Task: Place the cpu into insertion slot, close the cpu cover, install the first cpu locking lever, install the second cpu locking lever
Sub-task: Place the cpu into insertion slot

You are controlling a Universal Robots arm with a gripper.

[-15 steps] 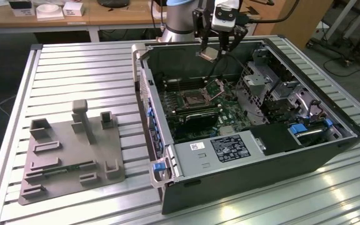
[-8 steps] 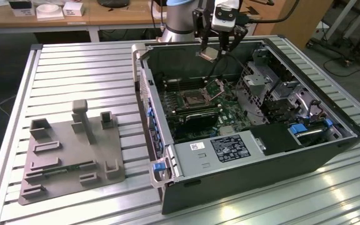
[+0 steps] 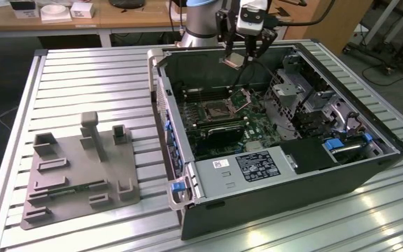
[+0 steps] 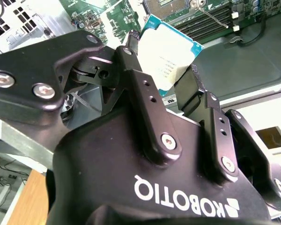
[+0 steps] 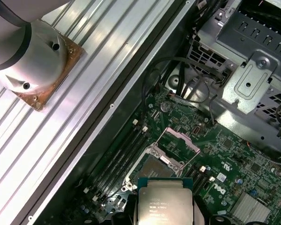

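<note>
My gripper [image 3: 238, 56] hangs above the back of the open computer case and is shut on the cpu [image 3: 233, 60], a small square chip with a silvery top and a green rim. In both wrist views the cpu [image 4: 171, 51] [image 5: 165, 204] sits between the black fingers [image 4: 143, 93]. The insertion slot [image 3: 215, 111] [image 5: 154, 169] lies bare on the green board below the chip, well apart from it. Its cpu cover [image 3: 244, 96] [image 5: 180, 138] stands tilted up on the hinge, open. A thin wire lever [image 4: 216, 18] stands raised beside the socket.
Long black memory slots [image 5: 119, 159] run beside the socket. A metal drive cage [image 3: 303, 100] and a white-labelled grey box [image 3: 247, 165] fill the case's other parts. A grey fixture plate [image 3: 82, 173] lies on the slatted table at the exterior view's left. The arm's base [image 5: 33, 61] stands behind the case.
</note>
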